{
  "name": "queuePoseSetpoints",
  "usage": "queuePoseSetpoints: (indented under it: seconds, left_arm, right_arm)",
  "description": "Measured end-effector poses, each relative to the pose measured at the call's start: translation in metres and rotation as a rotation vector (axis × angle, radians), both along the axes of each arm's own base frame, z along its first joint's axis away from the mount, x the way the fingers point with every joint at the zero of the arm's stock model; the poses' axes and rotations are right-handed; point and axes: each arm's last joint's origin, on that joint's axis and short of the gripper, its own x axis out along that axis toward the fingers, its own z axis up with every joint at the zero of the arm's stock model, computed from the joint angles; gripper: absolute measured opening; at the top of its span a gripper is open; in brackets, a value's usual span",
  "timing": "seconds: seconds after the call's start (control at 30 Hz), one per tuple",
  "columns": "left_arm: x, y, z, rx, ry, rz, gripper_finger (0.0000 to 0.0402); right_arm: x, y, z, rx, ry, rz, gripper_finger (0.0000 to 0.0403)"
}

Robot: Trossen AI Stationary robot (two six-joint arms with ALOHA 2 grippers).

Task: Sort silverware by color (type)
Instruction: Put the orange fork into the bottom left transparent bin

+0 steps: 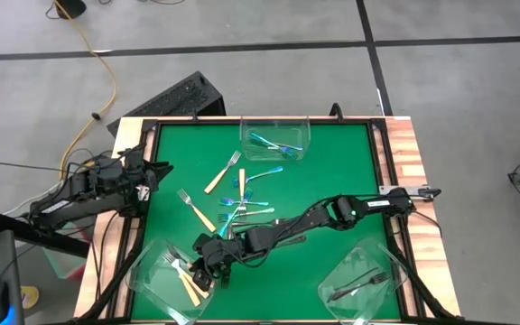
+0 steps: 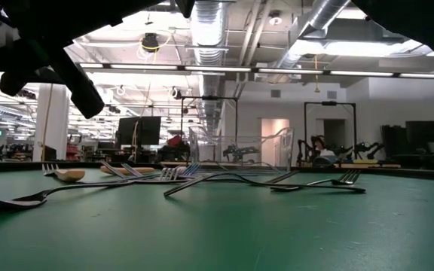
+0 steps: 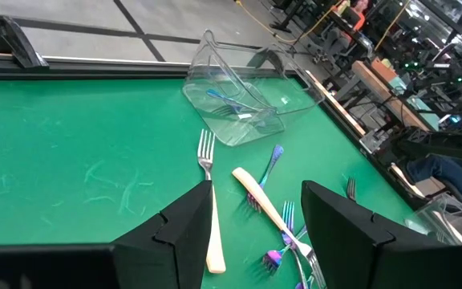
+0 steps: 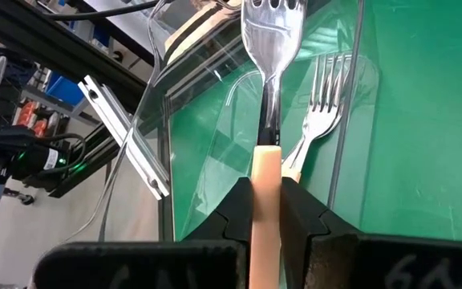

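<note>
My right gripper (image 1: 208,267) reaches across the green mat to the near-left clear tub (image 1: 152,287) and is shut on a tan-handled fork (image 4: 269,96). That tub holds other tan-handled forks (image 1: 188,287). More silverware lies loose mid-mat: three tan-handled forks (image 1: 222,173) (image 1: 195,209) and a cluster of blue-handled forks (image 1: 242,206). Blue forks lie in the far tub (image 1: 275,140), and dark grey ones lie in the near-right tub (image 1: 361,284). My left gripper (image 3: 257,205) waits open at the table's left edge, holding nothing. My right gripper pinches the fork's tan handle (image 4: 267,172) between its two fingers, a short way behind the metal neck. The fork lies along the fingers, its tines (image 4: 275,6) pointing ahead. The fingers slant down from the table's right. The fork's head is above the near-left tub.
A black rail frames the mat, with wooden table edges (image 1: 413,171) outside it. The tub's clear wall (image 4: 215,120) and a fork inside it (image 4: 321,112) lie just under the held fork. A dark fork (image 1: 287,240) lies beneath my right arm.
</note>
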Motion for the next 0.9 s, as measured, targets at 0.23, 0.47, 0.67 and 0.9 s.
queuePoseSetpoints:
  seconds: [0.23,0.47,0.67,0.9]
  left_arm:
    - [0.0,0.0,0.0,0.0,0.0,0.0,0.0176]
    - [0.0,0.0,0.0,0.0,0.0,0.0,0.0176]
    - [0.0,0.0,0.0,0.0,0.0,0.0,0.0176]
    - [0.0,0.0,0.0,0.0,0.0,0.0,0.0176]
  right_arm:
    - [-0.0001,0.0002,-0.0006,-0.001,0.002,0.0,0.0087]
    - [-0.0001,0.0002,-0.0008,-0.001,0.003,0.001,0.0091]
    - [0.0,0.0002,-0.001,-0.001,0.003,0.001,0.0092]
    - [0.0,0.0002,-0.001,-0.02,-0.003,0.012,0.0093]
